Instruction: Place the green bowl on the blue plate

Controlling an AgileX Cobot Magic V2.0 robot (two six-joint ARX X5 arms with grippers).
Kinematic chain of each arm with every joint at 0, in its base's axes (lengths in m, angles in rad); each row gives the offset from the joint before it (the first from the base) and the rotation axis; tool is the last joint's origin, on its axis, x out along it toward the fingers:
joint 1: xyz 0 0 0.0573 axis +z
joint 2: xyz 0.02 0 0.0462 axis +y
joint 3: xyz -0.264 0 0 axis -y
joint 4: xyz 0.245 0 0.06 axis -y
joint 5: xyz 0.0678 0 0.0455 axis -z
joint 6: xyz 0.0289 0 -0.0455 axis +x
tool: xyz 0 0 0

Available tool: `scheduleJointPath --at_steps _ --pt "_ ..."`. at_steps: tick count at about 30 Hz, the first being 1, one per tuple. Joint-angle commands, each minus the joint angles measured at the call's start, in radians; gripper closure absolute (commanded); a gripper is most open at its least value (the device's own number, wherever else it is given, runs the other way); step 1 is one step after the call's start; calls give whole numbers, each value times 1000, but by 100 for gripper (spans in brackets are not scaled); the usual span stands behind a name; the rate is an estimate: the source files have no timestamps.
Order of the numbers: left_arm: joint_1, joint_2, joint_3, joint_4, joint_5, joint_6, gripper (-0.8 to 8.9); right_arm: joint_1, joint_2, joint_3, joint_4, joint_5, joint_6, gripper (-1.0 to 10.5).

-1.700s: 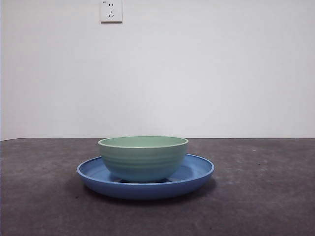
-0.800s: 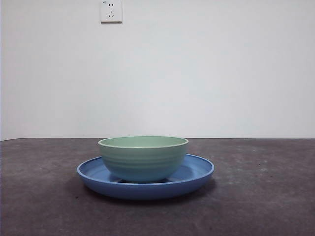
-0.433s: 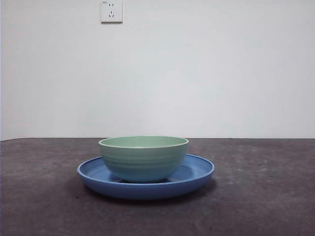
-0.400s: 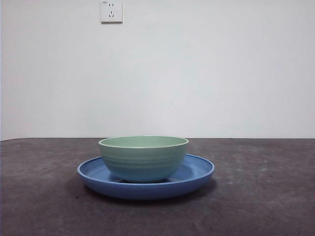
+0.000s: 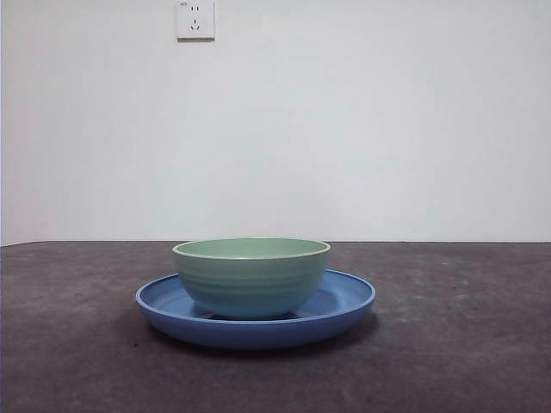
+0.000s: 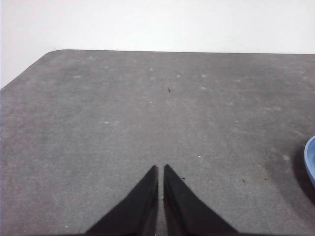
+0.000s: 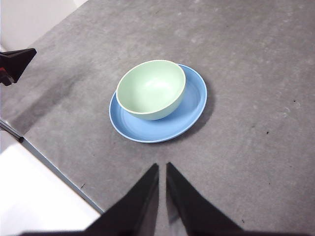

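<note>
The pale mint-green glossy round bowl (image 5: 251,277) sat upright inside the wide, shallow blue glossy round plate (image 5: 344,303), base on the plate floor, blue rim showing in front and at both sides. From my right wrist camera the bowl (image 7: 151,89) sat off-centre on the plate (image 7: 189,109), closer to one side of the rim, bowl interior bare. Plate rested flat on the dark grey matte tabletop (image 5: 465,344). My right claw (image 7: 162,169) was pinched closed, tips nearly touching with only a thin slit between them, gripping nothing, hanging above bare tabletop near the plate but clear of its rim. My left claw (image 6: 160,170) was the same: jaws together, nothing held, over bare tabletop (image 6: 147,113), with only a sliver of the plate's edge (image 6: 311,160) at the side of its view, well apart from the tips. A black tip of that other arm (image 7: 15,63) showed at the edge of the right wrist view. White wall socket (image 5: 195,19) sat high on the white wall behind the table.
</note>
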Motion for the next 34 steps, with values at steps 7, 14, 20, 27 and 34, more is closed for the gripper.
scheduleJointPath --at_steps 7,14,20,27,34 --pt "0 -2 -21 -8 -5 -6 794 5 1 6 11 0 9 924" --pt "0 -2 -21 -8 -5 -6 794 -90 -29 -2 13 -2 8 924" --pt "0 -2 -21 -8 -5 -6 795 -328 -85 -59 91 51 -96 924" --pt "0 -2 -21 -8 -5 -6 795 -479 -171 -340 516 61 -196 924" --pt "0 -2 -21 -8 -5 -6 795 -514 -315 -631 723 161 -176 924"
